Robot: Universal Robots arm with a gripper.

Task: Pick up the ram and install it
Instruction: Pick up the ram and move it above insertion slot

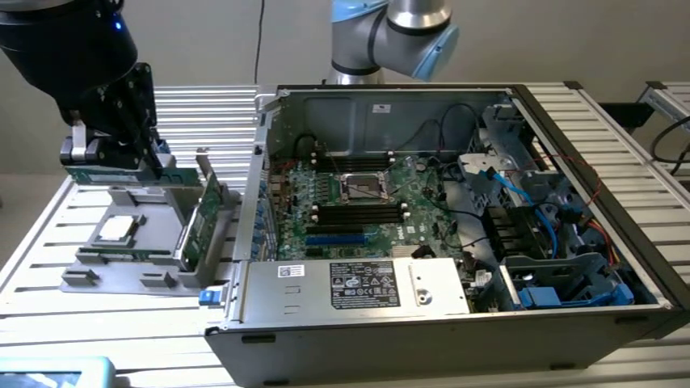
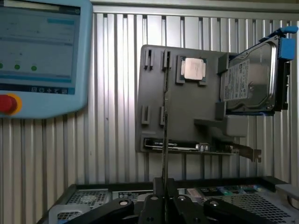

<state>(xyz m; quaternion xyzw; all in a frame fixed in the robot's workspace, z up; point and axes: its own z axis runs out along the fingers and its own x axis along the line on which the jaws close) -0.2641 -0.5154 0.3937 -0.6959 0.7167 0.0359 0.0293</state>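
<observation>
The end effector [image 2: 164,187] is clamped on the upper edge of the ram [image 1: 100,175], holding it upright above the grey tray [image 1: 121,260] on the worktop [image 1: 129,327] beside the open computer case [image 1: 453,319], probably to leave its contact edge free.

Silver arm [image 1: 415,12], light-blue joint caps [image 1: 440,44]; black gripper [image 2: 164,193].

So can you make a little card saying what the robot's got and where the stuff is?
gripper: shut on the ram, above the gray tray
ram: green stick, not yet in the motherboard
gray tray: holds a CPU chip and a green expansion card
hard drive: at the tray's edge
computer case: open, on the exterior view's right of the tray
</observation>
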